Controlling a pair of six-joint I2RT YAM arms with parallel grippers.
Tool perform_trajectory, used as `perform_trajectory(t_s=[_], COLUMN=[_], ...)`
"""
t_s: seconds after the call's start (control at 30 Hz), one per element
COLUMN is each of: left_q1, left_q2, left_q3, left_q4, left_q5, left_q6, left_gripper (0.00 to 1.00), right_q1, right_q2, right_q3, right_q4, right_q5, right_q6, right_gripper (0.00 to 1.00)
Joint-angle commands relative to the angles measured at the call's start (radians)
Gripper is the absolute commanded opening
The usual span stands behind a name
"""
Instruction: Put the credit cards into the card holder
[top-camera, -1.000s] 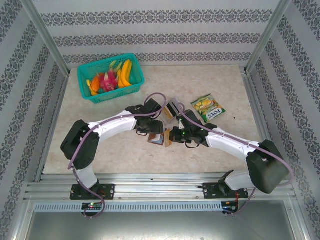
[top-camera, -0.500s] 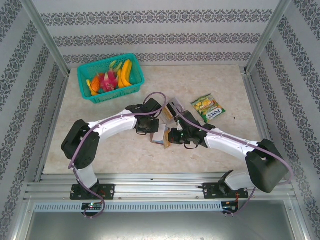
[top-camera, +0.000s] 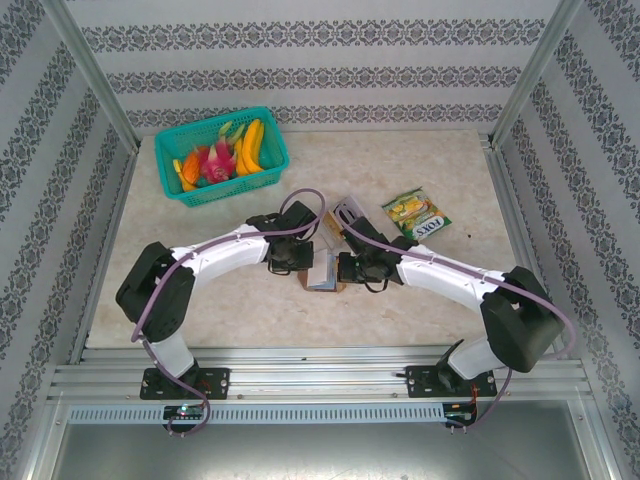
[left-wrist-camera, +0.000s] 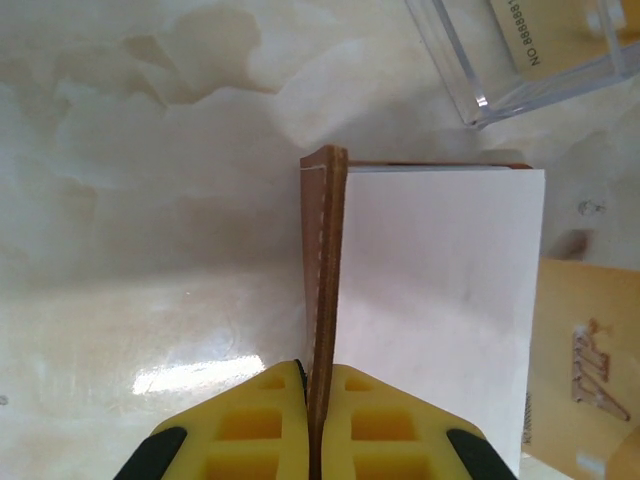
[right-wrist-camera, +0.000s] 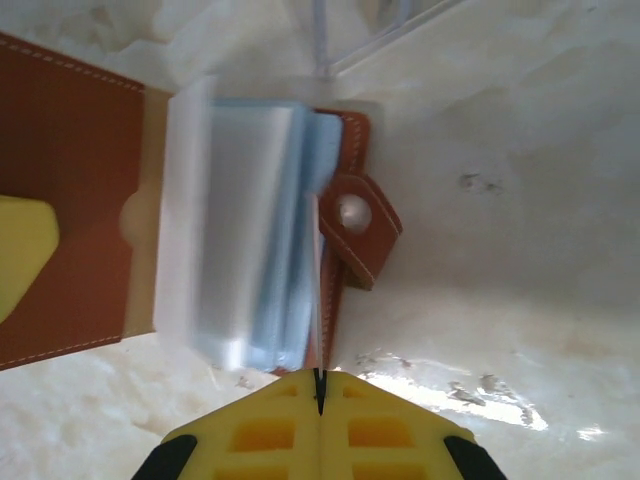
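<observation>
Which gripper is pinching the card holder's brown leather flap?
The left gripper, shut on the stitched brown flap of the card holder. The right gripper instead pinches a thin pale sheet, edge-on, inside it.

Closed right gripper (right-wrist-camera: 320, 392) pinches thin pale sheet (right-wrist-camera: 317, 290), edge-on, beside clear sleeves (right-wrist-camera: 240, 240) of open card holder (right-wrist-camera: 70, 200); snap tab (right-wrist-camera: 360, 228) right.

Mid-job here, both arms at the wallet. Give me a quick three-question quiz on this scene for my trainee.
1. True or false: the left tool is shut on the card holder's brown cover.
2. What does the right tool pinch? A) a pen B) a thin sheet, seen edge-on at the card holder C) a spoon
3. Fill in: in the top view, the green snack packet lies to the ___ of the card holder.
Key: 1 true; 2 B; 3 right.
</observation>
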Motion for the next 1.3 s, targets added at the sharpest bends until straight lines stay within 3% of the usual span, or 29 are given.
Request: perform_trajectory(t_s=[0.0,0.33,0.7,0.9,1.27], left_q1=[0.026,0.056,0.071,0.075,0.076], left_q2=[-0.038,-0.063,-0.097,-0.103,-0.104], left_q3=[-0.046,-0.154,-0.213,-0.226,-0.229], left_q4=[0.042,0.147,0.205,0.228,0.232], left_q5=[0.055,0.123,0.123,0.133,0.138], left_q6=[-0.065,-0.128,-0.173,-0.185,-0.189], left_gripper=[0.04,0.04,0.04,0.04,0.04], right_q1=[-0.002,-0.042,-0.061,-0.084,-0.075], right_q2=[-0.006,-0.032,-0.118,-0.147,-0.076], right_q3=[0.015,-0.043,-0.056,-0.085,-0.079], right_q4=[-0.084,0.070,0.044,0.137,0.167], right_q5=[0.085,-0.051,0.026,-0.094,-0.117], right_q6=[-0.009,0.019,0.038,0.039,0.056], right_gripper=[0.00,0.00,0.00,0.00,0.00])
